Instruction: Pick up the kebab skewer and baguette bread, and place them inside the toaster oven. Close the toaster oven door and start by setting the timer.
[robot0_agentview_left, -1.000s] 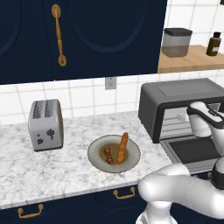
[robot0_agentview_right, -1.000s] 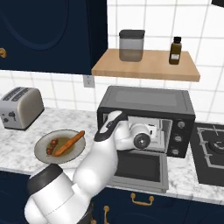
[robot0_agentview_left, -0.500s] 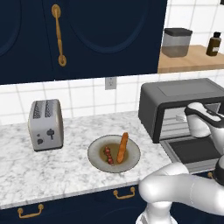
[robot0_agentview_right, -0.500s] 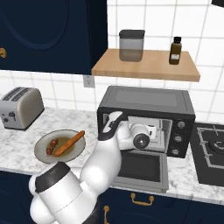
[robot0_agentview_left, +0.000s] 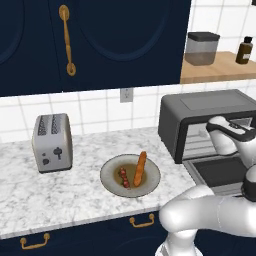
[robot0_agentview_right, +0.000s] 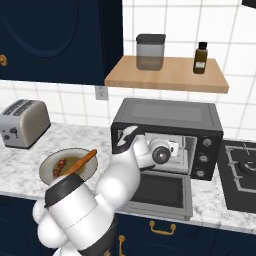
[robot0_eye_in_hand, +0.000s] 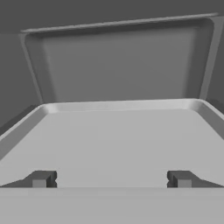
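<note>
The toaster oven (robot0_agentview_right: 167, 117) stands on the counter with its door (robot0_agentview_right: 161, 192) folded down flat in front. My white hand (robot0_agentview_right: 160, 151) reaches into the oven's mouth above the door. My gripper (robot0_eye_in_hand: 111, 180) is open, its fingertips (robot0_eye_in_hand: 41, 179) wide apart with nothing between them, facing the bare grey tray (robot0_eye_in_hand: 118, 135) and back wall inside. To the left of the oven, the kebab skewer (robot0_agentview_left: 123, 177) and the baguette bread (robot0_agentview_left: 140, 168) lie side by side on a round plate (robot0_agentview_left: 112, 167). The same baguette (robot0_agentview_right: 80, 162) and skewer (robot0_agentview_right: 59, 166) show in the right base view.
A silver two-slot toaster (robot0_agentview_left: 51, 142) stands at the left of the marble counter (robot0_agentview_left: 85, 200). A wooden shelf (robot0_agentview_right: 167, 75) above the oven carries a canister (robot0_agentview_right: 150, 51) and a dark bottle (robot0_agentview_right: 200, 57). A stove (robot0_agentview_right: 242, 170) lies right of the oven. Dark cabinets hang overhead.
The hand stays in the oven's mouth with the jaws wide. The arm's links and the hand have shifted slightly.
</note>
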